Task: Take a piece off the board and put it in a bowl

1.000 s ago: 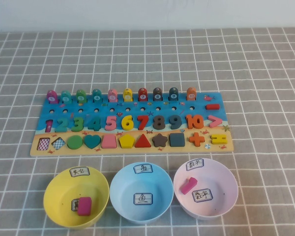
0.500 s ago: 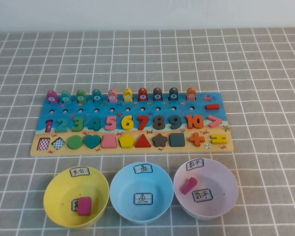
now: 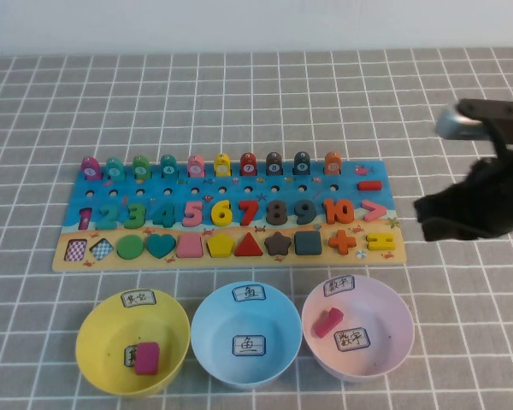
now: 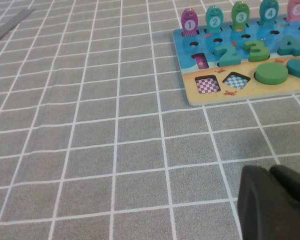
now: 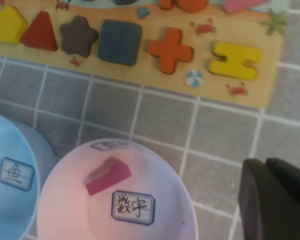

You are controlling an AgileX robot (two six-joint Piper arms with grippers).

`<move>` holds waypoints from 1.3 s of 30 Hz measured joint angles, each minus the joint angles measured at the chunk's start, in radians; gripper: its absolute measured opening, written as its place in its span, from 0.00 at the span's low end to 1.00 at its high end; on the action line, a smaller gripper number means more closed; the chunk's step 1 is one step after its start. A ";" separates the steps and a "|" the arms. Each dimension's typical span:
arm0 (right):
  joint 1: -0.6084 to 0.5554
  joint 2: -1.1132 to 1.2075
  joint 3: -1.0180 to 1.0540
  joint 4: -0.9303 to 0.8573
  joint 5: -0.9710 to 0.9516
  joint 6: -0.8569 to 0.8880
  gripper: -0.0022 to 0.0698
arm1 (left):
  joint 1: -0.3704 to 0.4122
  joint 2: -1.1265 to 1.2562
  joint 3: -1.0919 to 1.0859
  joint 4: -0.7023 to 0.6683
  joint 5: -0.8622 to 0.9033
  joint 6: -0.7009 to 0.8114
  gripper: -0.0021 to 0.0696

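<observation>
The piece, a yellow equals sign (image 3: 380, 242) (image 5: 236, 61), lies in its slot at the right end of the board (image 3: 239, 262) (image 5: 140, 80), beside the orange plus (image 3: 343, 241). The yellow bowl (image 3: 90, 329) stands in front of the board's left part and holds a magenta block (image 3: 146, 358). My right gripper (image 3: 426, 219) (image 5: 266, 165) hovers shut and empty just right of the board's right end, near the equals sign. My left gripper (image 4: 271, 171) is shut and empty over bare cloth, left of the board (image 4: 240, 96); the high view does not show it.
A light blue bowl (image 3: 209, 329) and a pink bowl (image 3: 393, 320) stand in a row with the yellow one; the pink bowl holds a pink block (image 3: 327, 322) (image 5: 107, 175). Coloured numbers, shapes and fish pegs fill the board. Grey checked cloth covers the table.
My right arm has come into the high view from the right side and now hangs beside the board's right end. The board and bowls have not moved.
</observation>
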 joint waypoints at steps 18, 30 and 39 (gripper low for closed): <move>0.035 0.385 -0.468 -0.099 0.285 -0.311 0.00 | 0.000 0.000 0.000 0.000 0.000 0.000 0.02; 0.035 0.442 -0.484 -0.123 0.289 -0.943 0.06 | 0.000 0.000 0.000 0.000 0.000 0.000 0.02; 0.035 0.507 -0.492 -0.148 0.232 -1.011 0.42 | 0.000 0.000 0.000 0.000 0.000 0.000 0.02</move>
